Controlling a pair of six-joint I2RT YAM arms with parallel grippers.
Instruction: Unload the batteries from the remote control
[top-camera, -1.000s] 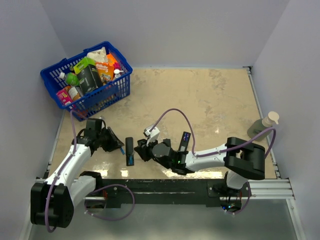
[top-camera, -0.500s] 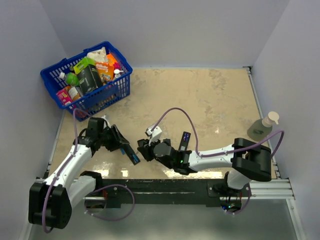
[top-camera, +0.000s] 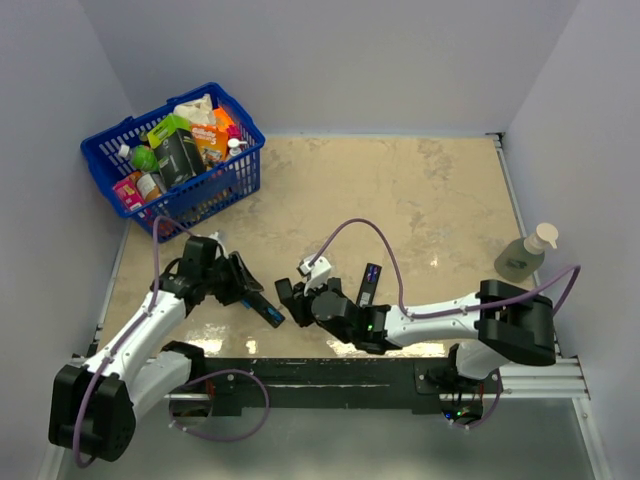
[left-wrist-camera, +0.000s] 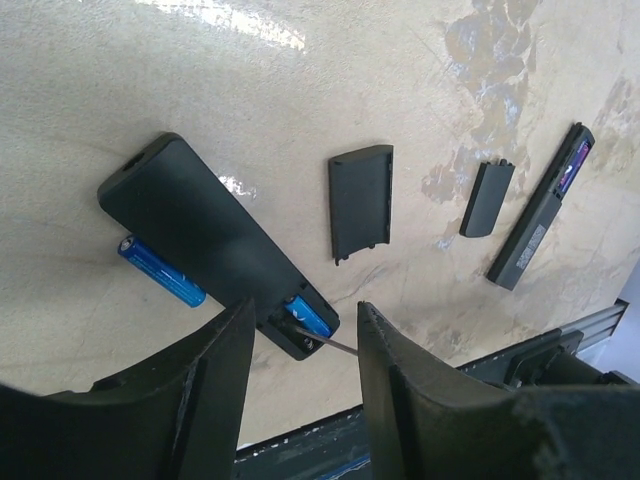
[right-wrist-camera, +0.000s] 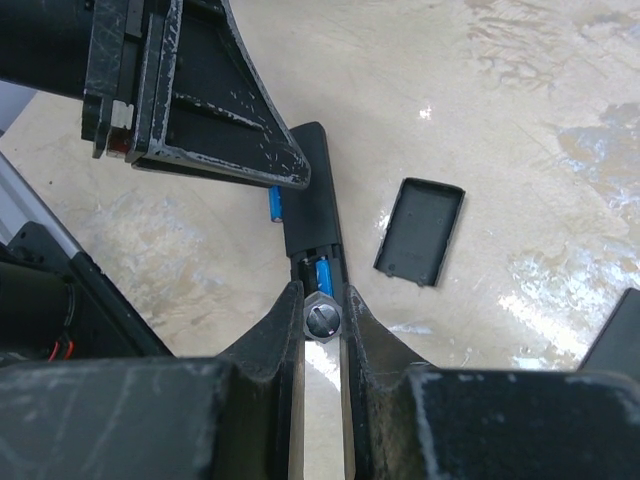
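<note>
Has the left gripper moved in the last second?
Yes. The left gripper has shifted right, toward the other remote, which has stayed put.

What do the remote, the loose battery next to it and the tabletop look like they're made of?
Remote: black plastic, matte; dull, even surface.
Loose battery: probably metal in a glossy blue wrapper; bright highlight along it.
Tabletop: beige, mottled, glossy, perhaps laminate or stone; light glare shows.

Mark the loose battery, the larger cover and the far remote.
loose battery (left-wrist-camera: 160, 272), left wrist view, middle of its blue body.
larger cover (left-wrist-camera: 360, 200), left wrist view, centre of its flat face.
far remote (left-wrist-camera: 540, 205), left wrist view, middle of its back.
</note>
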